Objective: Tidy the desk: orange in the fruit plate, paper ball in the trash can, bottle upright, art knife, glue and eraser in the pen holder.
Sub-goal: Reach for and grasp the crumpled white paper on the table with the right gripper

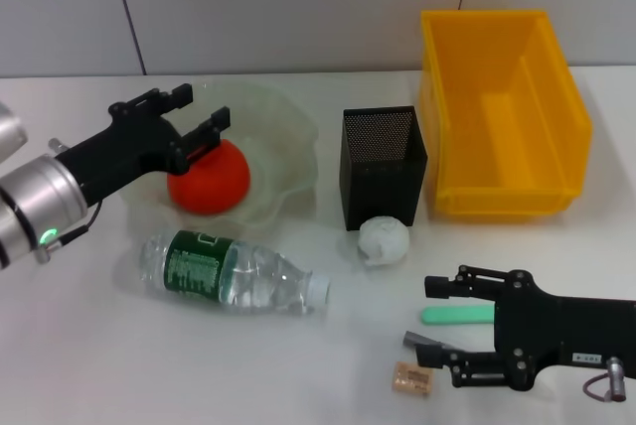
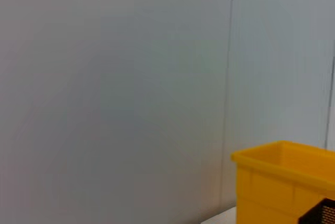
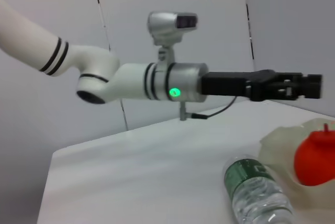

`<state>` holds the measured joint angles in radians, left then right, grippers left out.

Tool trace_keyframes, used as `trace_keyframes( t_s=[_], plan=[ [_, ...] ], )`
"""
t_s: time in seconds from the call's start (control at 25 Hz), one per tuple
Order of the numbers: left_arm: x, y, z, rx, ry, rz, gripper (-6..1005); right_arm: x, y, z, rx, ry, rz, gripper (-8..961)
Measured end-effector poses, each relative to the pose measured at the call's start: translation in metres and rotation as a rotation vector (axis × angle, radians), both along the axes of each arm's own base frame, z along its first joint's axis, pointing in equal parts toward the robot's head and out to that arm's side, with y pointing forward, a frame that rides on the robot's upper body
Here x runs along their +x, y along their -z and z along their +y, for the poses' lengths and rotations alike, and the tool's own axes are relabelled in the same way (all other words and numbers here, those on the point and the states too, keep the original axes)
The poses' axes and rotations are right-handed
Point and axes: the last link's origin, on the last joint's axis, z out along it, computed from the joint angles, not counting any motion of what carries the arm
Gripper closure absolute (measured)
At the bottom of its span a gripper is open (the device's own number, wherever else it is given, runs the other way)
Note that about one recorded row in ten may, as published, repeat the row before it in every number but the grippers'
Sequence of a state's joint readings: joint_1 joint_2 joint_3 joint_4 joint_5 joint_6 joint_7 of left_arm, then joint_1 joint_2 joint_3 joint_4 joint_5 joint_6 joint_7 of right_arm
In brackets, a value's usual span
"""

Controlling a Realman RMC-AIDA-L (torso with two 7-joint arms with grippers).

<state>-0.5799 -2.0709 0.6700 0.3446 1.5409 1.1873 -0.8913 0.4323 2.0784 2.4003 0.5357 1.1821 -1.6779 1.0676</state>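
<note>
Orange, round and bright red-orange [image 1: 209, 179], sits inside the translucent, wavy-rimmed fruit plate [image 1: 288, 132] at ten o'clock on the white desk [image 1: 119, 346]. Left gripper [image 1: 204, 114], black, hovers just above the fruit with its fingers apart, clamped on nothing. At six o'clock of the plate a clear plastic water bottle with a green label [image 1: 234, 273] lies on its side. Black mesh pen holder [image 1: 383, 164] stands near centre, a white crumpled paper ball [image 1: 384, 240] touching its front. Yellow plastic bin [image 1: 505, 117] stands at two o'clock. Right gripper [image 1: 417, 314], fingers spread, hovers at five o'clock above a green-handled art knife [image 1: 455, 315]; a small tan eraser [image 1: 411, 379] rests just beside its lower finger.
</note>
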Motion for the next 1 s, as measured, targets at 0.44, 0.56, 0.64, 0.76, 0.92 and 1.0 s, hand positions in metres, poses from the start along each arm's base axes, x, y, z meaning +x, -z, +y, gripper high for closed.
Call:
trace_keyframes(
  t_s=[0.44,0.56,0.64,0.76,0.92,1.0],
  plan=[
    [-0.009,0.02,-0.061,-0.165,0.195,0.06,217,-0.032,-0.059,0.032,-0.079,0.115,-0.1,169],
    [-0.013,0.028,-0.076,-0.208,0.215,0.067,150,-0.055,-0.086,0.045,-0.108,0.146,-0.215,169],
    [-0.016,0.032,-0.082,-0.228,0.213,0.07,150,-0.072,-0.095,0.054,-0.135,0.178,-0.322,169],
    [-0.018,0.034,-0.087,-0.244,0.209,0.072,150,-0.092,-0.095,0.065,-0.172,0.233,-0.497,168],
    [-0.02,0.037,-0.091,-0.255,0.202,0.068,150,-0.117,-0.081,0.074,-0.192,0.287,-0.703,168],
    [-0.019,0.037,-0.091,-0.257,0.203,0.069,150,-0.131,-0.07,0.078,-0.196,0.309,-0.774,168]
  ],
)
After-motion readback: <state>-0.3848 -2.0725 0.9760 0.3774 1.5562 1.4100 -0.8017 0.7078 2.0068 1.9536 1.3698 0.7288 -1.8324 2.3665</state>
